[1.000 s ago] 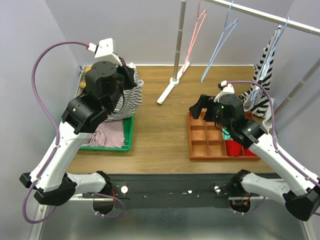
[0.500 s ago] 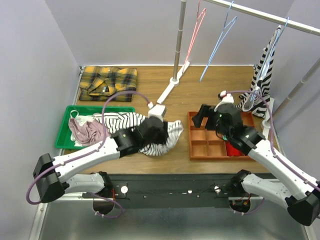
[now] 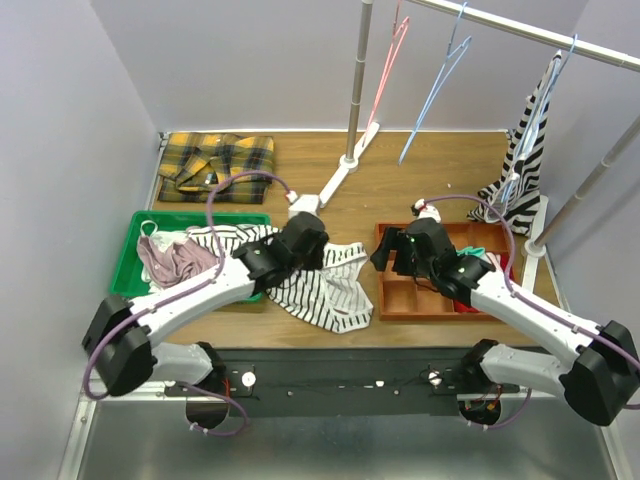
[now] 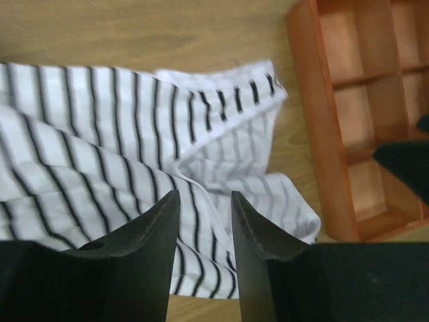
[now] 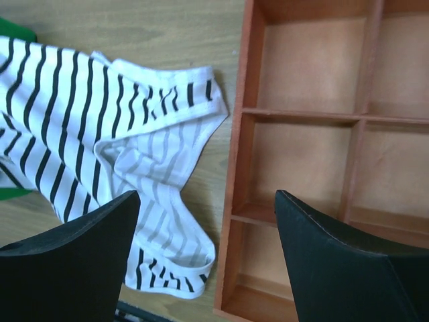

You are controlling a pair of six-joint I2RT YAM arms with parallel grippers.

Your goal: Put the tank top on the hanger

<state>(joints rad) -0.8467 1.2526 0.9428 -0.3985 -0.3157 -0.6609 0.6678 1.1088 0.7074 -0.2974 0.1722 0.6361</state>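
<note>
The tank top (image 3: 325, 290) lies crumpled on the wooden table between the green tray and the orange tray, one end trailing onto the green tray. It shows in the left wrist view (image 4: 100, 134) and the right wrist view (image 5: 80, 121). My left gripper (image 3: 315, 258) hovers just over it, jaws a little apart and empty (image 4: 204, 208). My right gripper (image 3: 383, 255) is wide open and empty over the orange tray's left edge, beside the tank top (image 5: 208, 201). The light-blue hanger (image 3: 432, 90) hangs on the rail at the back.
The orange compartment tray (image 3: 385, 300) sits right of the tank top. A green tray (image 3: 130, 260) holds pink cloth (image 3: 170, 262). A yellow plaid shirt (image 3: 215, 160) lies back left. A pink hanger (image 3: 388, 65), the rack pole (image 3: 355, 90) and a broad-striped garment (image 3: 520, 170) stand behind.
My left arm carried the tank top from above the green tray down to the table's middle and let go of it. My right gripper moved down over the orange tray.
</note>
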